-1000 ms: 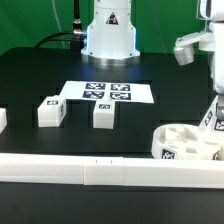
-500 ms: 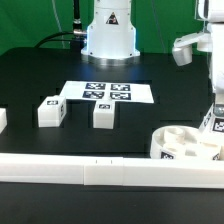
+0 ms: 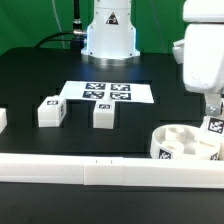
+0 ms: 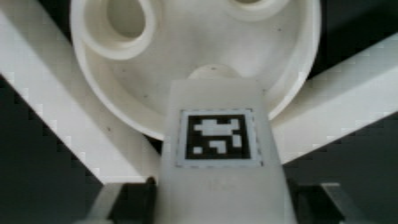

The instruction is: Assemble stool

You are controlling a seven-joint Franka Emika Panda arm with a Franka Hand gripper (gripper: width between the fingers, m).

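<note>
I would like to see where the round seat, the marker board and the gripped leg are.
round seat [image 3: 192, 149], exterior view, its front wall.
marker board [image 3: 143, 93], exterior view, bare white end past the tags.
gripped leg [image 4: 217, 95], wrist view, plain face above its tag.

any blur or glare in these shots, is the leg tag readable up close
Exterior view: the arm at the exterior view's right looks soft and washed-out white; the loose legs and marker board are sharp. Wrist view: the tag on the leg is crisp and glare-free; the seat behind is slightly soft.
</note>
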